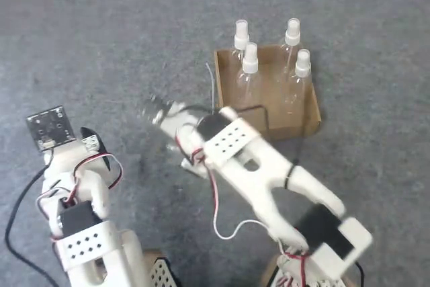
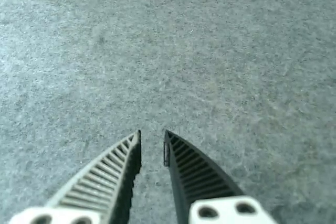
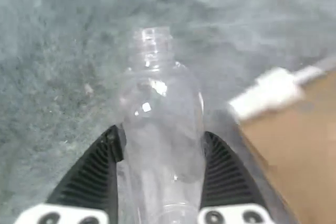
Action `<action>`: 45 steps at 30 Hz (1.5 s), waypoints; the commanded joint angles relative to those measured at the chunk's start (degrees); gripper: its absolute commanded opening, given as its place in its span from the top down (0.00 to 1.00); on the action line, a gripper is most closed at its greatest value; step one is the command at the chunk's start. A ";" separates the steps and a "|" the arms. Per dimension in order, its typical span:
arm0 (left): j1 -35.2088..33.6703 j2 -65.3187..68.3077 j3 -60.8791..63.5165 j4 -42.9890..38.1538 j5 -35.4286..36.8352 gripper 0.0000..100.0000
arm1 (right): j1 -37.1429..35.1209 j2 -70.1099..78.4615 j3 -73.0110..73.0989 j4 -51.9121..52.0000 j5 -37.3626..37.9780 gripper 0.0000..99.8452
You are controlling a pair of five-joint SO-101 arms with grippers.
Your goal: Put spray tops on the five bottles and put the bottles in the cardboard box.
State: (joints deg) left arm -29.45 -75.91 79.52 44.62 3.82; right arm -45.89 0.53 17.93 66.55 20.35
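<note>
**Hidden or unclear.** The base of the bare bottle (image 3: 160, 93) is cut off at the edge of the right wrist view, between the fingers. In the high view the right arm (image 1: 269, 166) covers most of this bottle, so we see only its clear neck end beyond the pincer. We cannot tell whether the bottle touches the worktop (image 1: 101, 45). A white spray top (image 3: 266, 95) appears blurred just beside the edge of the box (image 3: 299, 150). We cannot tell whether it lies loose or sits on a bottle.

**Pincers.** The right pincer (image 3: 161, 132) is closed on the bare bottle's body, with one finger against each side. The bottle's neck is open and points away from the wrist. The left pincer (image 2: 152, 136) hangs over bare grey worktop, well apart from the box. Its jaws stand a narrow gap apart and hold nothing.

**Surroundings.** The right arm reaches from the near right across to the box's near left corner and overlaps that corner. The bare bottle is outside the box, just to its left.

**Count.** We count five bottles. Four capped bottles (image 1: 250, 75) stand upright in the box, two behind and two in front. One bottle has no top. There is one box and there are two arms.
</note>
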 commanded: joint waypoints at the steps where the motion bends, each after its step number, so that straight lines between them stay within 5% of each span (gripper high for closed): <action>1: 0.00 -0.70 -2.95 -0.09 0.26 0.94 | 3.82 -10.15 -8.18 8.22 -3.08 0.99; 8: 6.15 -0.26 -3.38 1.23 -2.73 0.94 | 14.99 -17.27 -20.57 25.71 -2.73 0.99; 13: 15.21 1.93 -12.26 12.31 -7.47 0.94 | 30.02 -19.38 -27.60 34.07 2.64 0.99; 19: 26.55 14.24 -26.33 20.31 -10.11 0.94 | 51.91 -19.12 -26.37 33.01 9.76 0.99; 26: 35.60 37.27 -36.62 19.16 -8.53 0.79 | 69.58 -18.51 -8.70 13.67 14.33 0.99; 33: 39.12 55.82 -42.42 12.84 -6.59 0.77 | 76.53 -18.51 6.95 -1.27 17.05 0.98; 45: 39.30 75.25 -52.88 8.18 -2.37 0.76 | 78.37 -18.51 15.91 -10.07 17.05 0.98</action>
State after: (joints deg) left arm 9.58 -2.95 32.04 54.02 0.57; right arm 32.09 -16.09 34.02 58.46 36.70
